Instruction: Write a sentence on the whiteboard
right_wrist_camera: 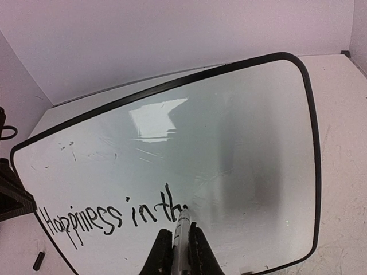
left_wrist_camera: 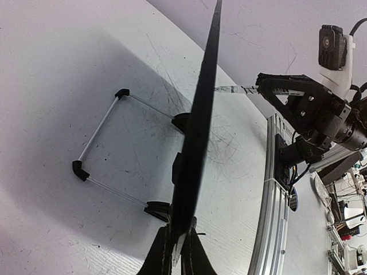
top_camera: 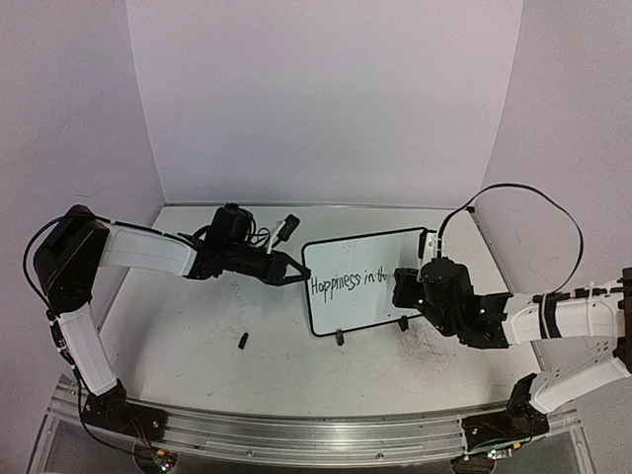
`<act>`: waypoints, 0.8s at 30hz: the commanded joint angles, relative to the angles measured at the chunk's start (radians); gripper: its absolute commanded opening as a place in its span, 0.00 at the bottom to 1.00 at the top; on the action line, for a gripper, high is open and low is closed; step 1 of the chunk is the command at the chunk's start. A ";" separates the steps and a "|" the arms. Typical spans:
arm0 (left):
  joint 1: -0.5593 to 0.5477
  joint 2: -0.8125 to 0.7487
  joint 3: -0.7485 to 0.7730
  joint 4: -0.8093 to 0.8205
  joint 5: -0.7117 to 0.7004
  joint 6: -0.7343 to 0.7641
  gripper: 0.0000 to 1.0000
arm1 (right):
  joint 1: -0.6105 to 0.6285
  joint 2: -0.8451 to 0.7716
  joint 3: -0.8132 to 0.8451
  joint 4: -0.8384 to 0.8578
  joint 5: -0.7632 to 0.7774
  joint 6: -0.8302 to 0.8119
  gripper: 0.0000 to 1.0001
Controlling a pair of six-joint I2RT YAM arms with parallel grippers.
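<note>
Whiteboard [top_camera: 370, 259] in left gripper [top_camera: 299, 273]; right gripper [right_wrist_camera: 180, 245] presses marker [right_wrist_camera: 183, 220] to sentence [right_wrist_camera: 109, 216].

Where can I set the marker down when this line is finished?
Freest: the white tabletop between the left arm and the small black piece. Also the strip between the black-framed whiteboard and the metal rail. Crowded: the board's left edge, clamped by the left gripper, and its right side, where the right gripper holds the pale marker.
</note>
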 commanded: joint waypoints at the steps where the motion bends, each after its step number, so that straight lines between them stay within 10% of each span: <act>1: -0.022 -0.027 0.022 -0.059 0.018 0.000 0.00 | -0.004 0.010 0.005 0.020 0.041 -0.002 0.00; 24: -0.022 -0.029 0.022 -0.059 0.017 0.002 0.00 | -0.005 0.007 0.043 0.032 0.068 -0.042 0.00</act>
